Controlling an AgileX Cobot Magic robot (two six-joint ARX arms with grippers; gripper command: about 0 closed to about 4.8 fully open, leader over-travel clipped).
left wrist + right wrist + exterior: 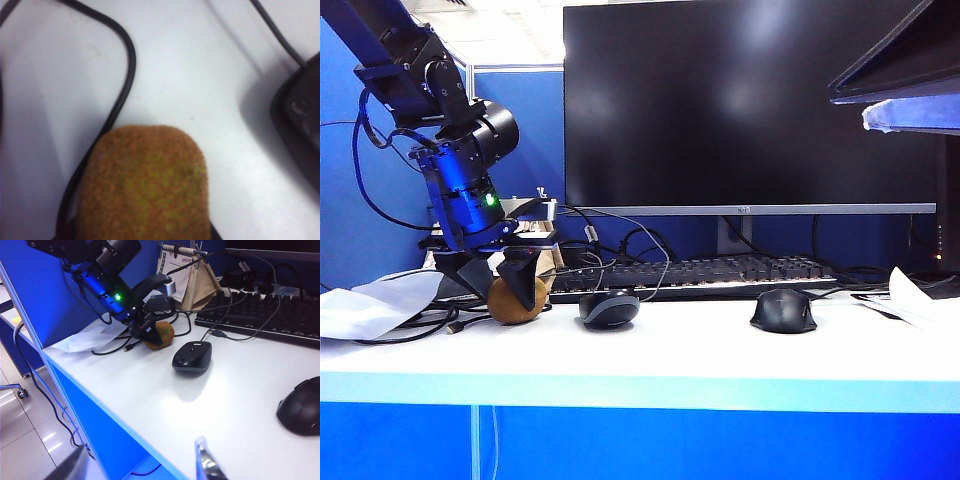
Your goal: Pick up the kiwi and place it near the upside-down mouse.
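The kiwi (pixel 514 302) sat on the white table (pixel 700 355), at the left end. In the outside view it lay at about 9 o'clock from the upside-down mouse (pixel 609 308), just beside it but not touching. A black mouse (pixel 783 310) sat at 3 o'clock from the upside-down mouse, well apart from it. A keyboard (pixel 690 274) lay behind both mice, and a big dark screen (pixel 750 105) stood behind the keyboard.

The left end effector (pixel 510 275) was down at the kiwi, with its dark fingers (pixel 532 282) on each side of the fruit. Whether the fingers were pressing the kiwi or only close to it could not be told. In the left wrist view the brown fuzzy kiwi (pixel 143 186) filled the near part of the picture, and a black cord (pixel 121 85) curved on the table beside it.

The right end effector (pixel 137 465) hung off the front edge of the table, well apart from the kiwi (pixel 160 335). Its fingers (pixel 205 462) were about half open and held nothing. From there the upside-down mouse (pixel 193 356) lay between the kiwi and the black mouse (pixel 301 407). White paper (pixel 375 303) lay at 9 o'clock from the kiwi.
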